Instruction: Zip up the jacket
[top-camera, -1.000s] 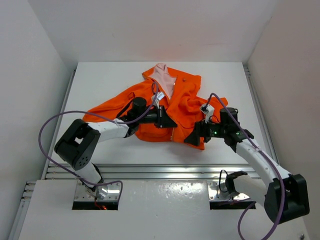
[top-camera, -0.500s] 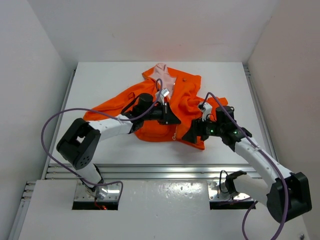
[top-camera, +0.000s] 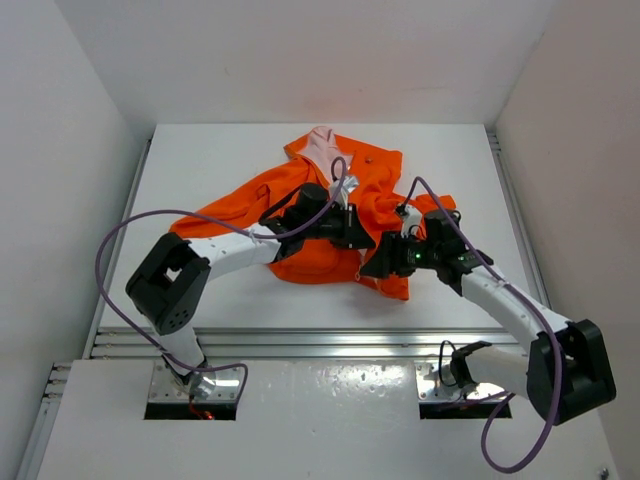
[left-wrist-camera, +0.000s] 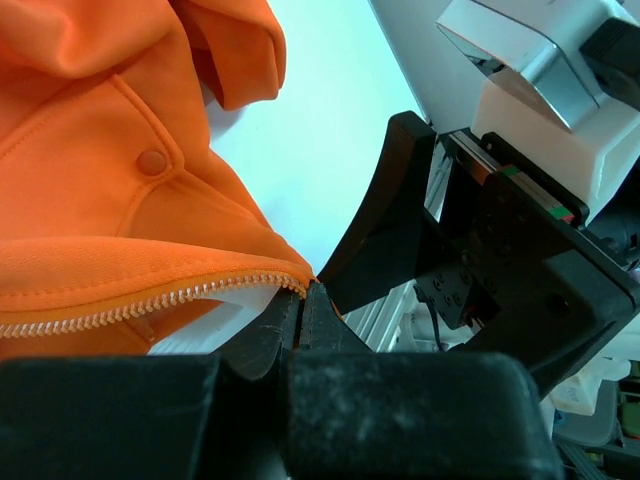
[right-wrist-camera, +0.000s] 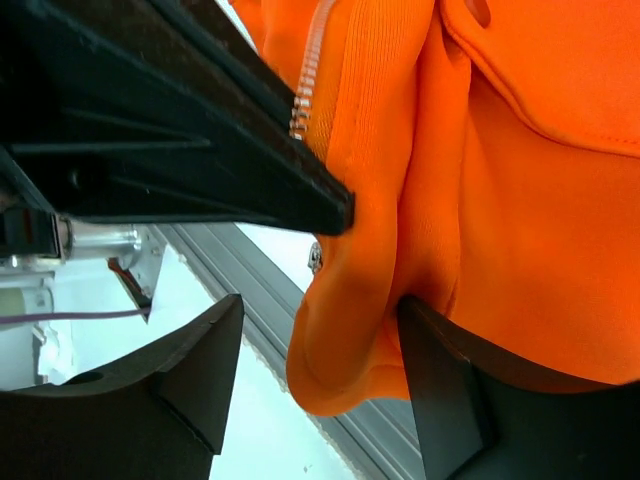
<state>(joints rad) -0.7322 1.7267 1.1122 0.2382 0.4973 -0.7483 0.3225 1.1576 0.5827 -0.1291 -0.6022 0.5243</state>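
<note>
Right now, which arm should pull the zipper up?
Probably left: the left gripper is shut at the zipper end of the bright orange fabric jacket; the right gripper only straddles a hem fold.

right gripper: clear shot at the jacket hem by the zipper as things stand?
Likely yes: the right gripper is open with a hem fold of the jacket between its fingers. The left gripper, pinched at the zipper end, sits just beyond, not in the gap.

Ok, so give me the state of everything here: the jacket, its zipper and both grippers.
jacket: crumpled, front open at the top, pink lining showing.
zipper: undone, one row of teeth bare.
left gripper: shut on the jacket hem at the zipper's end.
right gripper: open, a fold of the hem between its fingers.
</note>
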